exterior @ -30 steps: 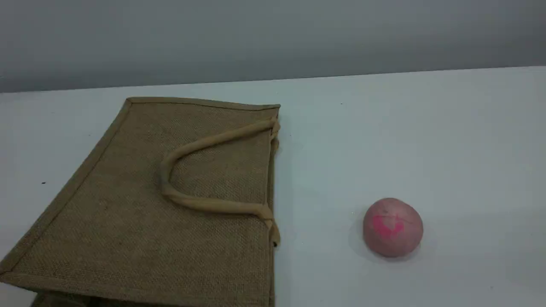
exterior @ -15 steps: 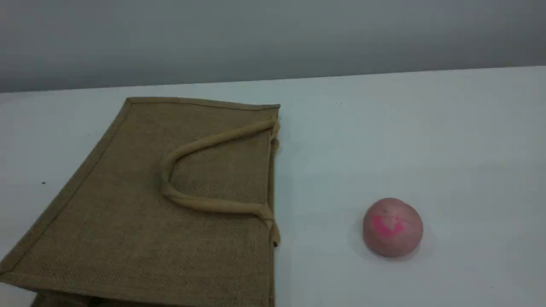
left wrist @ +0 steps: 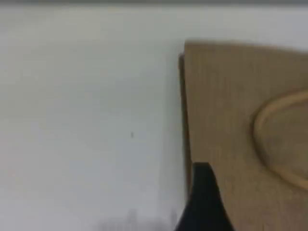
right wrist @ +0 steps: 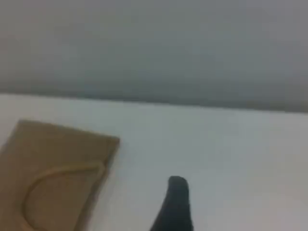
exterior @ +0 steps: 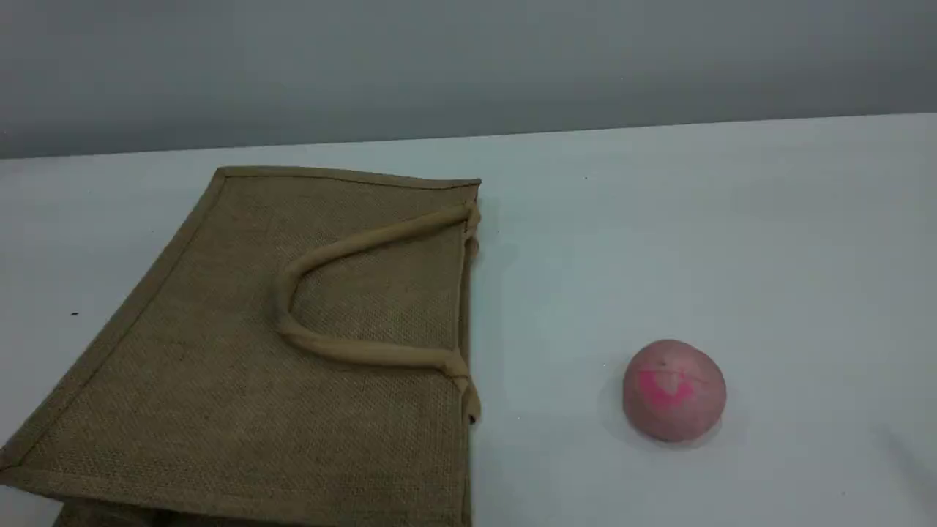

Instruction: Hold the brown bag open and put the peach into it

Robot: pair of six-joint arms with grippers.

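Observation:
The brown bag (exterior: pixel 293 351) lies flat on the left half of the table, its mouth edge facing right and one beige loop handle (exterior: pixel 344 351) folded over its top face. To its right the peach (exterior: pixel 673 390) rests apart on the bare table, pink blotch up. Neither gripper shows in the scene view. In the left wrist view one dark fingertip (left wrist: pixel 204 202) hovers at the bag's (left wrist: pixel 240 106) edge. The right wrist view shows its dark fingertip (right wrist: pixel 175 207) above bare table, right of the bag (right wrist: pixel 53 163). Nothing is held; the peach is out of both wrist views.
The white table (exterior: pixel 695 219) runs back to a far edge against a grey wall (exterior: pixel 468 66). The bag's near corner runs off the scene view's bottom edge.

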